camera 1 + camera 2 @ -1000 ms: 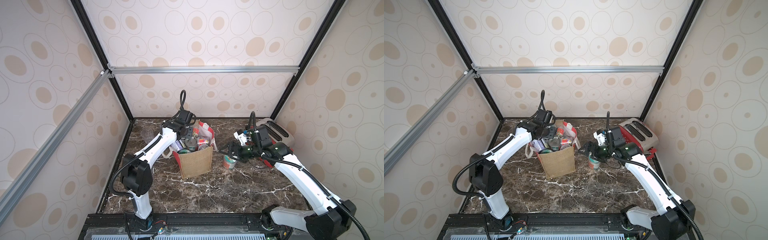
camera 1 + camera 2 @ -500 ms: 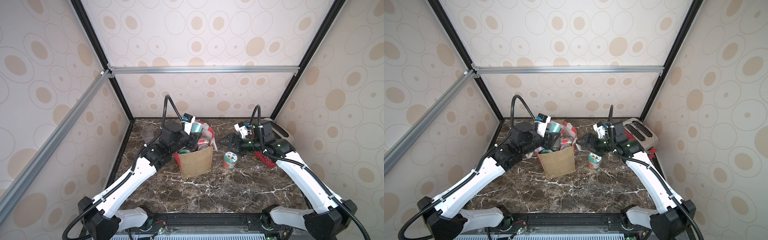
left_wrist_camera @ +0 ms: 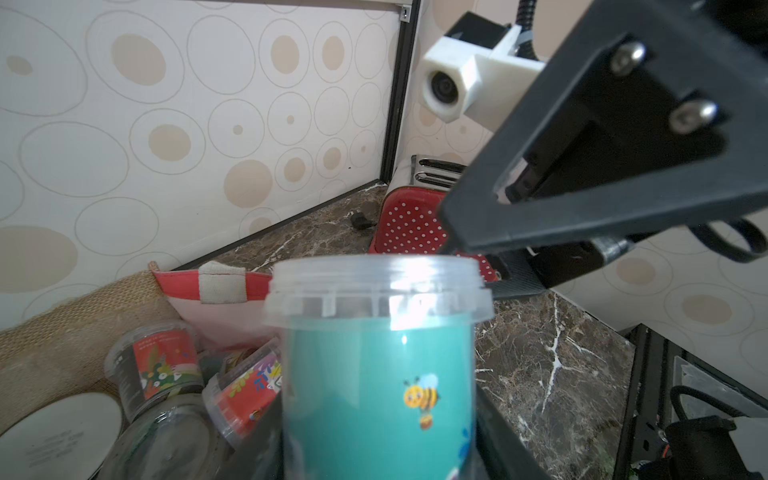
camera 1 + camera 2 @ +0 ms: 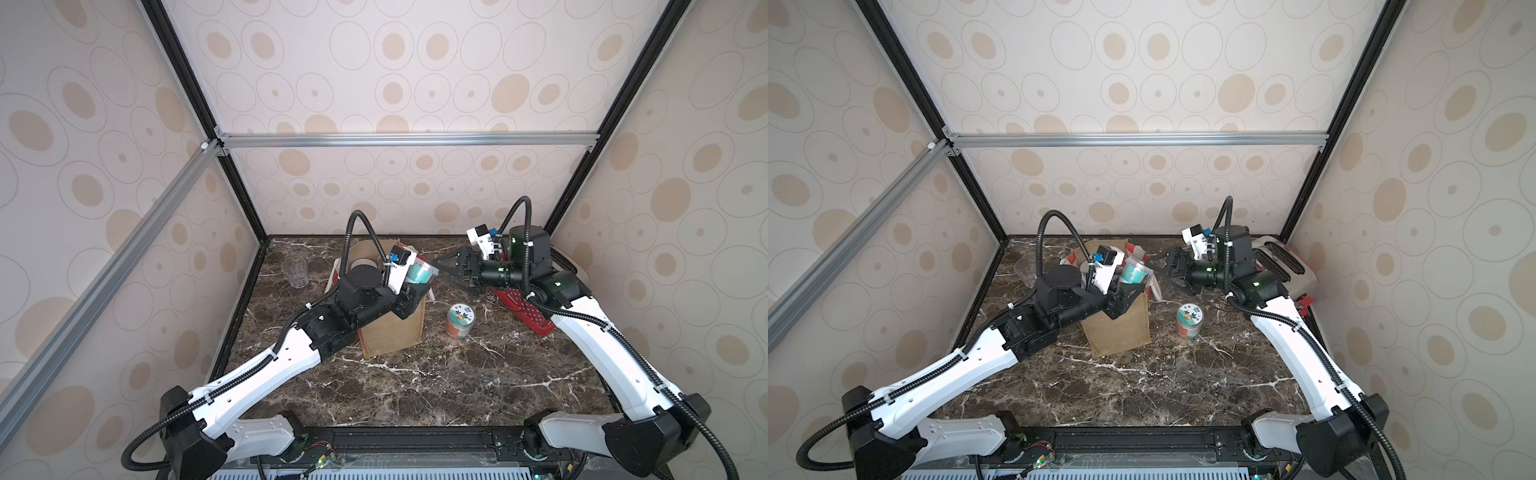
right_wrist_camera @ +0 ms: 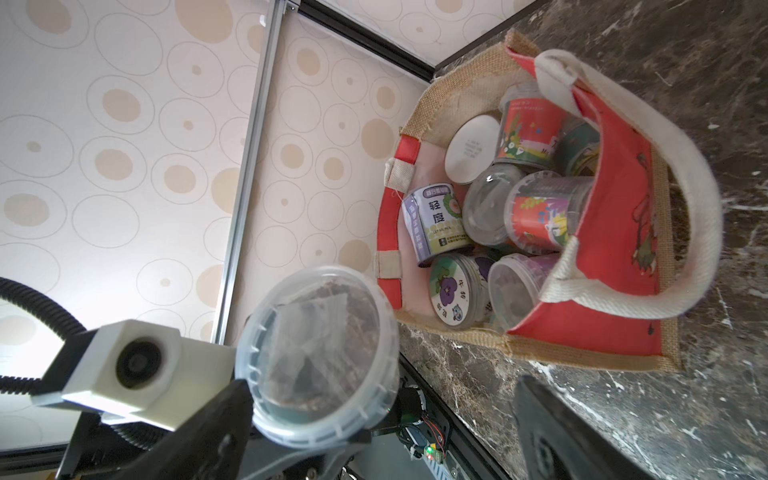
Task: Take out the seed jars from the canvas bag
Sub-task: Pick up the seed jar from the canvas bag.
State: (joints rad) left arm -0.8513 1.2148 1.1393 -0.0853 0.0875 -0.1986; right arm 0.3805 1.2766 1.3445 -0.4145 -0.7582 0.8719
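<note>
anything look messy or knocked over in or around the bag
Nothing is spilled or broken. Inside the canvas bag, the seed jars lie jumbled, several on their sides, and a white handle flops over one red side. The teal jar in the left pincer is tilted; the orange jar on the table stands upright.

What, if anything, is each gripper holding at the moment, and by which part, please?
The left gripper holds a teal jar by the sides of its body, below the lid. The right gripper is open and holds nothing.
</note>
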